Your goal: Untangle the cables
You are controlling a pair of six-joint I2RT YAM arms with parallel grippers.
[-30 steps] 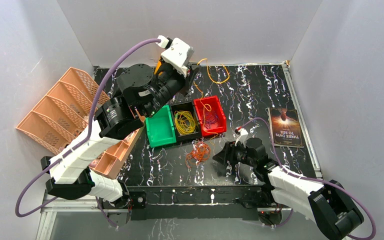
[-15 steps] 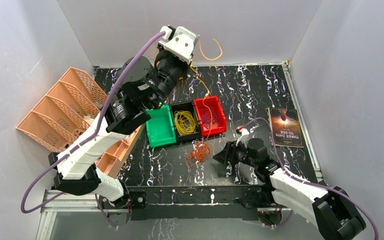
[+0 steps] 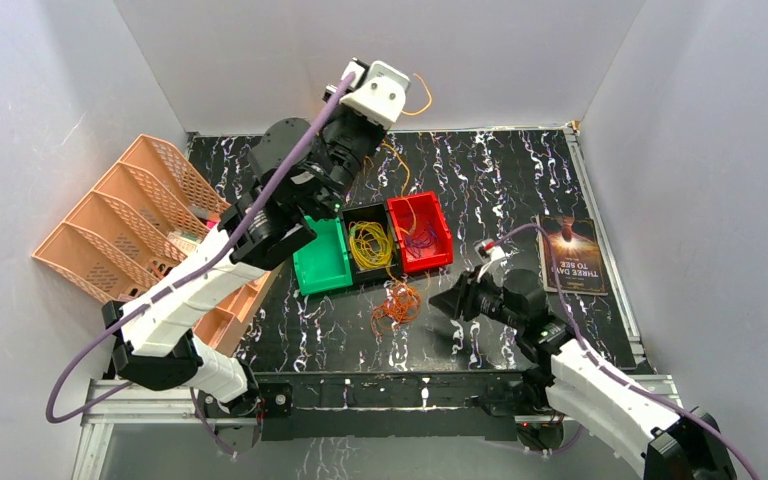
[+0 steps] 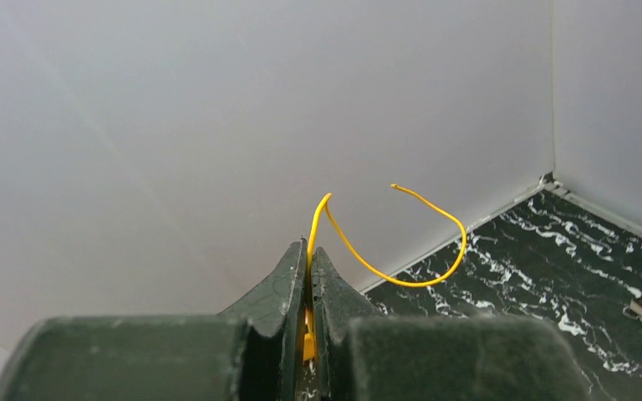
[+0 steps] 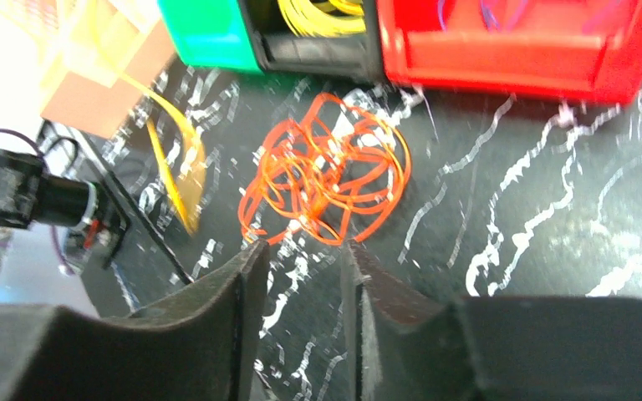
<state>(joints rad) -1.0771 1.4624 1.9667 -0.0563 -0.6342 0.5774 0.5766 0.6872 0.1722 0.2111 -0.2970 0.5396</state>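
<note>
jaws on our left gripper point(image 4: 309, 251) pinch the yellow cable point(image 4: 401, 284), raised far to draw it free; right gripper point(image 5: 303, 249) hovers half-open, empty, by orange cables point(image 5: 326, 180).

white-and-black arms point(image 3: 192, 288), lilac cables point(image 3: 312, 122)

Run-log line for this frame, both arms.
left gripper: shut on yellow cable, raised | right gripper: open, low, facing orange cable bunch on table
</note>
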